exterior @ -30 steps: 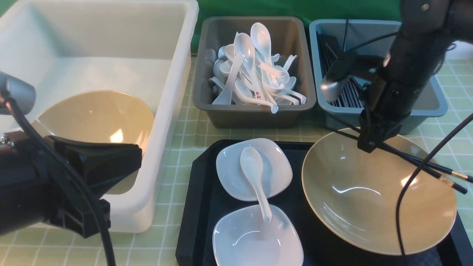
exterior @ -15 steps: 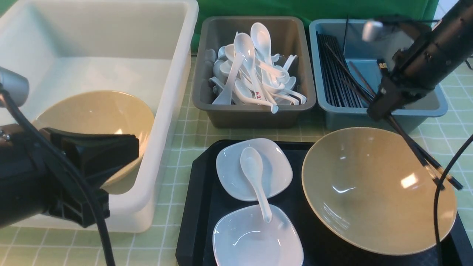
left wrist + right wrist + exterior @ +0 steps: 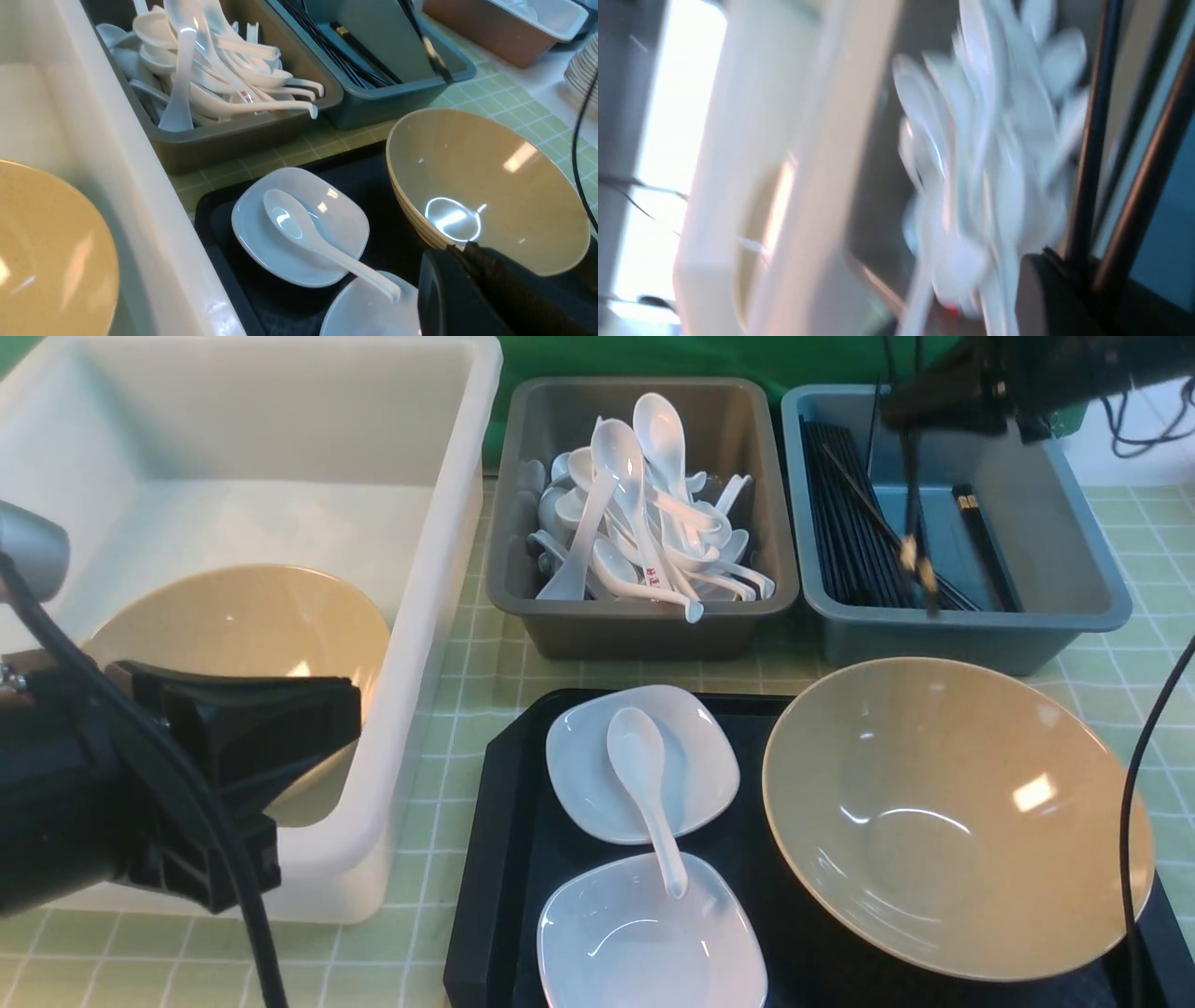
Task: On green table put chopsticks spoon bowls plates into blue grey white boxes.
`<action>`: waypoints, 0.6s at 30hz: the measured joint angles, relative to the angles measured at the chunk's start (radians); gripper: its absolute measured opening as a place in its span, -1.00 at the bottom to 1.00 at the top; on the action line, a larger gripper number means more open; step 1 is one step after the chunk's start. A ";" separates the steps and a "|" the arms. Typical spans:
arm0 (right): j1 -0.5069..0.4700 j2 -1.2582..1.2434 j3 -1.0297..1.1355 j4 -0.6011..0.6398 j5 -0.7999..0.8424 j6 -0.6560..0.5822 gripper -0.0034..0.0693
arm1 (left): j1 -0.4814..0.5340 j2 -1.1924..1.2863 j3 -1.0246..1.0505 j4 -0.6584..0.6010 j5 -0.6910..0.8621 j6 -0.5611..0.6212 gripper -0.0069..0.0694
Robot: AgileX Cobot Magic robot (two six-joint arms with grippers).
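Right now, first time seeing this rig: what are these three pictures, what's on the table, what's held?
It is a two-armed robot with a gripper on each arm. One picture looks forward from between the arms; the other two come from cameras on the left and right wrists. The right wrist one is blurred. On the green table stand a white tub holding a tan bowl, a grey box of white spoons and a blue box of black chopsticks. Nearer the camera is a black tray with two white dishes, a spoon lying across them, and a second tan bowl. The right gripper is shut on a pair of chopsticks hanging over the blue box. The left gripper is shut and appears empty.
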 joint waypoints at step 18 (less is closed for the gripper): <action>0.010 0.223 -0.272 -0.330 -0.001 0.106 -0.32 | 0.000 0.000 0.000 -0.026 0.010 -0.002 -0.82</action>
